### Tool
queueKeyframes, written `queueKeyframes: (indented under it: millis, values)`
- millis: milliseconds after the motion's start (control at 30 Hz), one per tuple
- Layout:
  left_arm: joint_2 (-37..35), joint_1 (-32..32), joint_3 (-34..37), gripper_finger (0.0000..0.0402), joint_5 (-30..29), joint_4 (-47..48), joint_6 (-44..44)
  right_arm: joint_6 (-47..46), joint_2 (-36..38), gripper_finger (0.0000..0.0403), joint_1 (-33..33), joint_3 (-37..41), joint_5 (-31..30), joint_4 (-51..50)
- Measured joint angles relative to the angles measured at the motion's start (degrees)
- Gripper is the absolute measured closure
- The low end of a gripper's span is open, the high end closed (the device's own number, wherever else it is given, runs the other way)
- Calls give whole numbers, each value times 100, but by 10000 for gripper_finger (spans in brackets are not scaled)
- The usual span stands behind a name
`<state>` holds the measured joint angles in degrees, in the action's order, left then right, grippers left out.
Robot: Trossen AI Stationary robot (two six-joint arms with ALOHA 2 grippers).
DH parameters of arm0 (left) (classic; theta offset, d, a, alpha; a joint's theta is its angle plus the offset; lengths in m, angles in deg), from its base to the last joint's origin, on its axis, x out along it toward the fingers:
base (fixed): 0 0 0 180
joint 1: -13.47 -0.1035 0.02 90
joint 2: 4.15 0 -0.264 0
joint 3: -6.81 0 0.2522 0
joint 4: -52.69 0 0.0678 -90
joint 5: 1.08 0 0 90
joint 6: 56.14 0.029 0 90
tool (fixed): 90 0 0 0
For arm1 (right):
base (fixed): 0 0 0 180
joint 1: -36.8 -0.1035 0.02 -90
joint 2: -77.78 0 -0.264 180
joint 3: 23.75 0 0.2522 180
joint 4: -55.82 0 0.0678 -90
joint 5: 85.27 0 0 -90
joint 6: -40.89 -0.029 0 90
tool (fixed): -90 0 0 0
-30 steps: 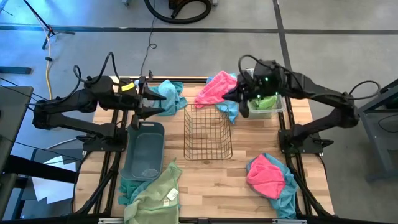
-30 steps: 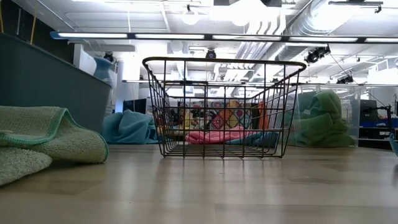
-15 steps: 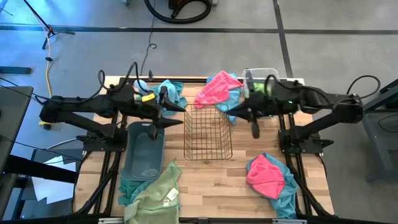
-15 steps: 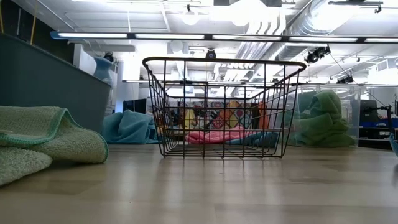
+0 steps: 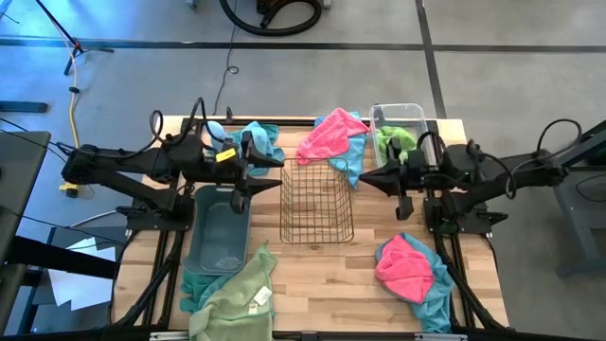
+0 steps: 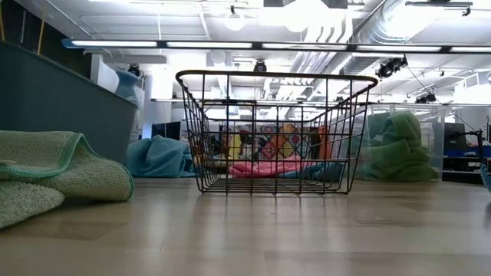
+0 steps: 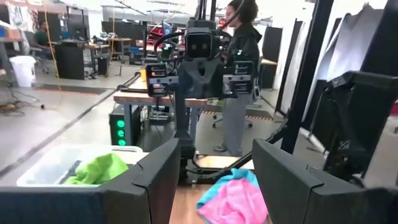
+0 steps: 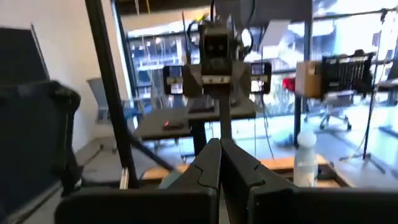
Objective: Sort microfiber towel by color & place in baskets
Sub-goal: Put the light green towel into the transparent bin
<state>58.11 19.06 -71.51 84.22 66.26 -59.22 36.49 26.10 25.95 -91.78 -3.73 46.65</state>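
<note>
Overhead, a wooden counter w/ towels and baskets spread across it. Front-left corner: lime green towel over a teal one, hanging past the counter edge. Just behind it, the grey-blue tub, long side running front to back. Left gripper hovers above the gap btwn tub and wire basket, fingers part open, holding nothing. Back left, a teal towel beside a pale bottle near the rear edge. Centre: copper wire basket, bare wood open in front of it. Back centre, pink towel on teal, touching the basket's rear corner. Right of that, clear bin at the back edge w/ a green towel inside. Right gripper hangs btwn basket and bin, fingers pressed closed w/ nothing btwn them. Front right: pink towel on teal, near the counter's right edge. Left wrist view shows a person standing beyond the counter.
</note>
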Motion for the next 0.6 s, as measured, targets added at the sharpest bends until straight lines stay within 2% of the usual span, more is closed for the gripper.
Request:
queueKeyframes:
  millis: [100, 333, 600]
  values:
    - [-4, -95, 0, 213, 59, 4, 170, 101, -222, 403, 77, -109, -135, 142]
    - [-145, -369, 2, 213, 605, 481, 221, 399, -964, 403, 377, -645, -218, 37]
    - [-201, -382, 2, 213, 759, 736, 392, 445, -1232, 403, 628, -750, -292, 37]
